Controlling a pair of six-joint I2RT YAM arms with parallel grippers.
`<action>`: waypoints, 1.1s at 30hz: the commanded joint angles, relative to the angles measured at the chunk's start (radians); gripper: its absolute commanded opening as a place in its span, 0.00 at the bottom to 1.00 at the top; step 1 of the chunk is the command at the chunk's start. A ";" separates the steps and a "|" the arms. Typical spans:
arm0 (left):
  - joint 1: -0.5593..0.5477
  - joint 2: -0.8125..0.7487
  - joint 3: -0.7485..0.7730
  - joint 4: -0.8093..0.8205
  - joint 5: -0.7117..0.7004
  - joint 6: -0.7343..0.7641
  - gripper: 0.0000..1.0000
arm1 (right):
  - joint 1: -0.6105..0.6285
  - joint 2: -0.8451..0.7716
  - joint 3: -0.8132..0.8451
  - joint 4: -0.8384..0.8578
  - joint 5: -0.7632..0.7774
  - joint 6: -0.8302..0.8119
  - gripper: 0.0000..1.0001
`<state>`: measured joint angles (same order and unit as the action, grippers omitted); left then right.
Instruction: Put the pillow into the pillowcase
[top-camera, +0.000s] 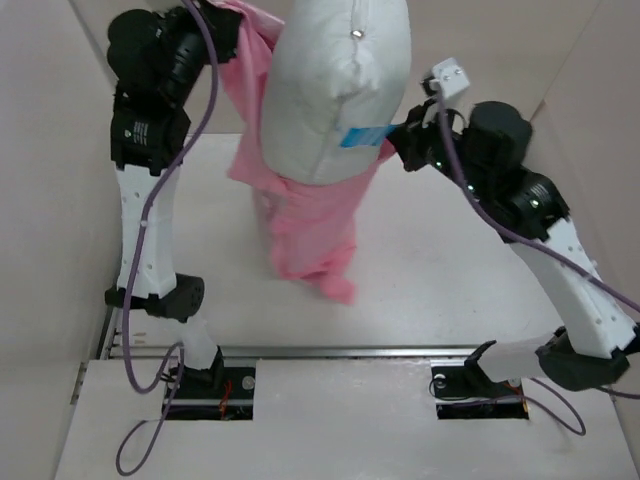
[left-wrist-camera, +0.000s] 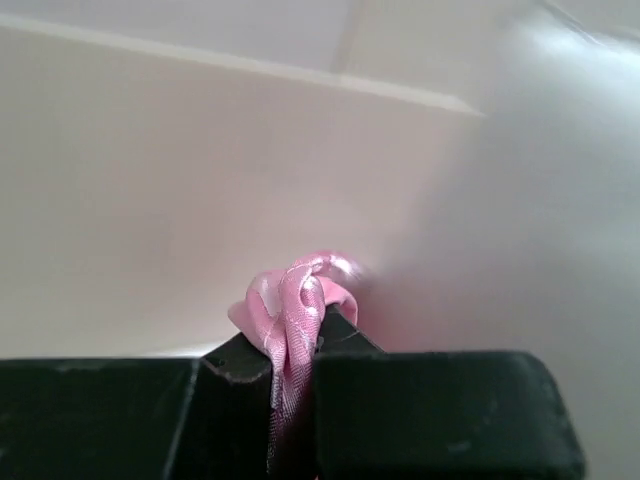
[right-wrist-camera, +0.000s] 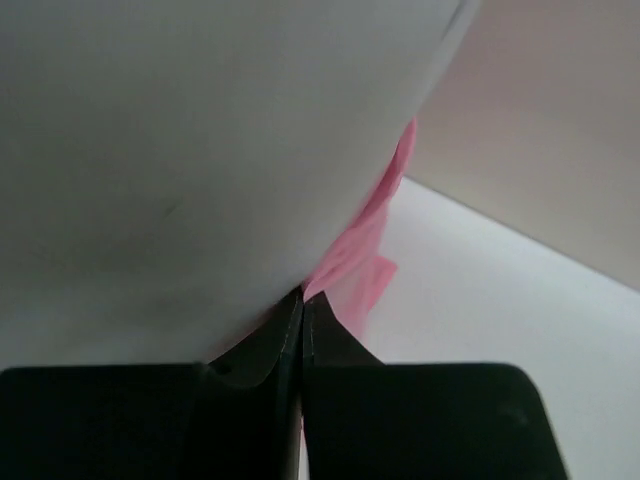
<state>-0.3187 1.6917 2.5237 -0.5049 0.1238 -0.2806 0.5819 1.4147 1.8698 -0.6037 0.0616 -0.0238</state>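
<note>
The white pillow (top-camera: 335, 80) stands upright in the air with its lower end inside the pink pillowcase (top-camera: 310, 225), which hangs down to the table. My left gripper (top-camera: 222, 18) is raised at the case's upper left edge. In the left wrist view it (left-wrist-camera: 298, 322) is shut on a bunched fold of pillowcase (left-wrist-camera: 295, 290). My right gripper (top-camera: 393, 137) is at the case's right edge, beside a blue tag (top-camera: 362, 136). In the right wrist view its jaws (right-wrist-camera: 303, 297) are pressed together with the pillowcase (right-wrist-camera: 365, 260) at their tips, under the pillow (right-wrist-camera: 200, 130).
The pale table (top-camera: 450, 270) lies below the hanging cloth. Beige walls enclose it on the left (top-camera: 50, 200), right and back. A metal rail (top-camera: 350, 352) runs along the near edge in front of the arm bases.
</note>
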 joint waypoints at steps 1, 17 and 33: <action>0.179 0.056 0.155 0.100 0.064 -0.126 0.00 | 0.061 -0.166 0.058 0.369 0.052 -0.027 0.00; 0.234 -0.122 -0.018 0.329 0.420 -0.178 0.00 | 0.040 0.031 0.223 0.334 0.204 -0.044 0.00; 0.172 -0.223 -0.394 0.560 0.749 -0.255 0.00 | -0.060 0.388 0.867 0.218 0.492 -0.057 0.00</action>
<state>-0.1287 1.5398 2.2002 -0.1650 0.6876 -0.4652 0.5686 1.6547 2.4004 -0.5461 0.2726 -0.0528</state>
